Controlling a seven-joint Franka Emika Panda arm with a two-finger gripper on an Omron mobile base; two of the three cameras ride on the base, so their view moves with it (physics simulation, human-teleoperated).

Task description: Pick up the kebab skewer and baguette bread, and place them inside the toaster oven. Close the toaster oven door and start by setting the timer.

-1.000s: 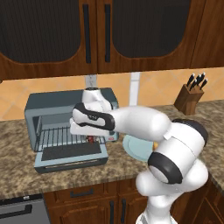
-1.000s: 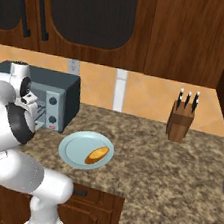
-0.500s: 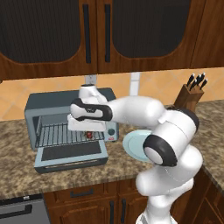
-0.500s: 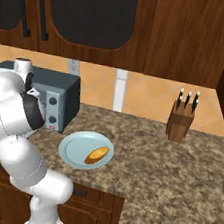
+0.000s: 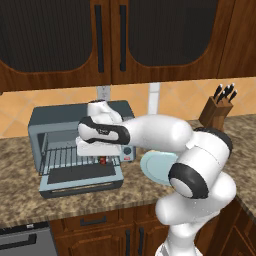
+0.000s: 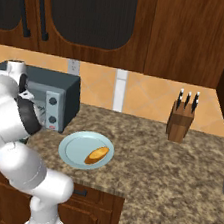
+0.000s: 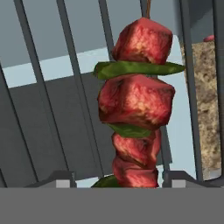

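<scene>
The kebab skewer, red meat chunks with green slices, lies over the wire rack of the toaster oven. My gripper hangs just above it at the oven mouth, its fingertips spread to either side of the skewer with small gaps, so it is open. In the left base view the skewer shows as a small red spot under the hand. The toaster oven door lies folded down flat. The baguette bread rests on a pale blue plate to the right of the oven.
A wooden knife block stands at the back right of the granite counter. Dark wood cabinets hang above the oven. The plate sits close beside the oven's knob panel.
The hand carried the skewer left and down to the rack at the oven mouth. The jaws, shut on the skewer before, have spread apart.
</scene>
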